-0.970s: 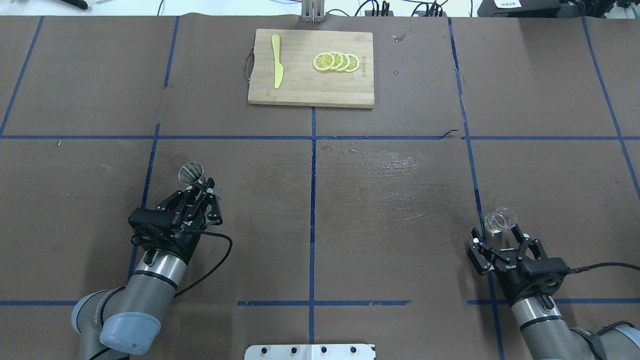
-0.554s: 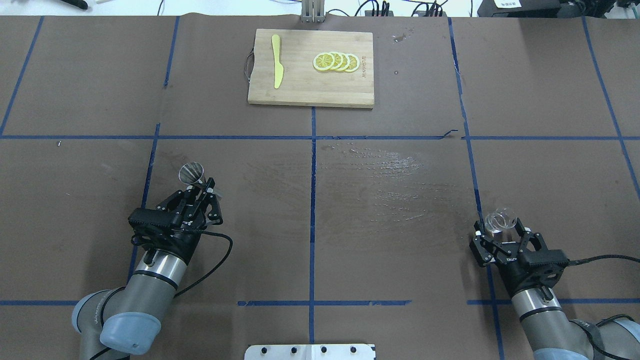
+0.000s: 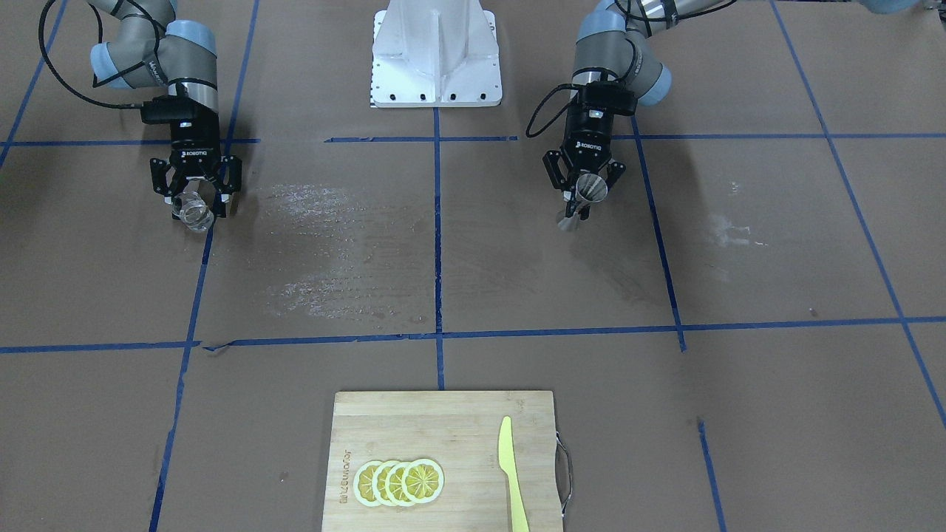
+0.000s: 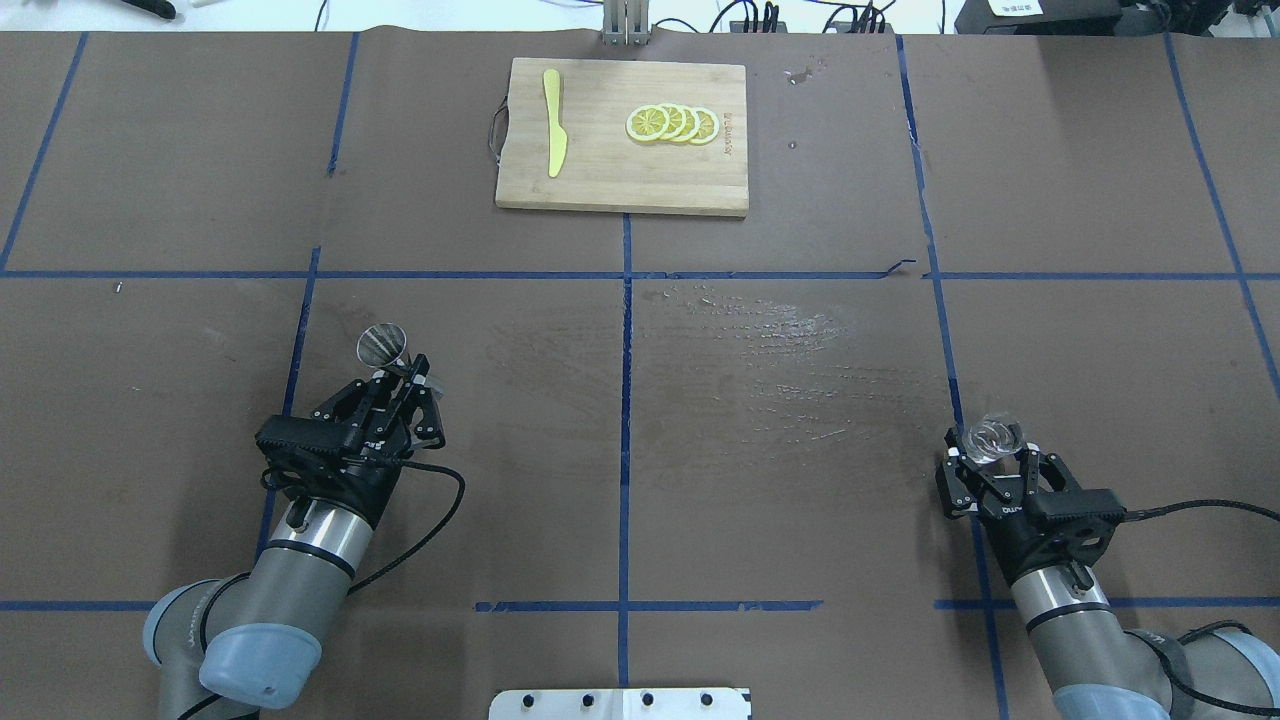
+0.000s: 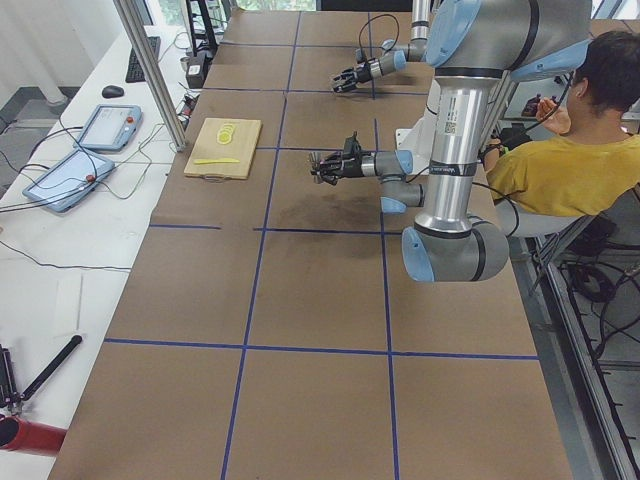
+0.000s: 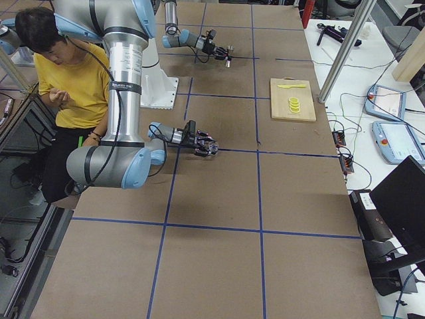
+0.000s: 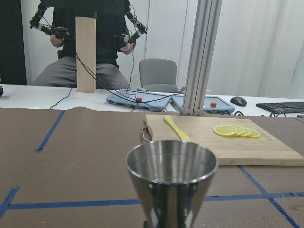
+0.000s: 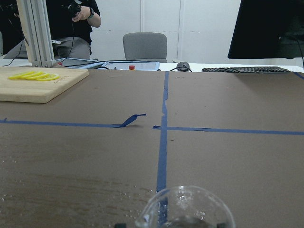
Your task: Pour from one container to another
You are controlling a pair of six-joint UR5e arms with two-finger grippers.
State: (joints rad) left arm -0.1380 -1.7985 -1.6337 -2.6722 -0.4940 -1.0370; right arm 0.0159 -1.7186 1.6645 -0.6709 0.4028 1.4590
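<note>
Brown table point(image 4: 700, 480): right tool point(image 4: 992, 455) now straddles beaker point(image 4: 990, 437); left tool point(image 4: 402, 376) still grips jigger point(image 4: 382, 345).

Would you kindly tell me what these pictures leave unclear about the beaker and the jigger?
What the beaker holds: right wrist view's bottom edge cuts it; elsewhere too small.
The jigger, lower cone: below left wrist view's bottom edge.
Whether the right gripper touches the beaker: too small in overhead and front views.

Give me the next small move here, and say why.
Probably close the right end effector on the small clear glass beaker: it flanks the beaker, jaws seemingly open, while the left end effector already holds the grey steel hourglass jigger.
</note>
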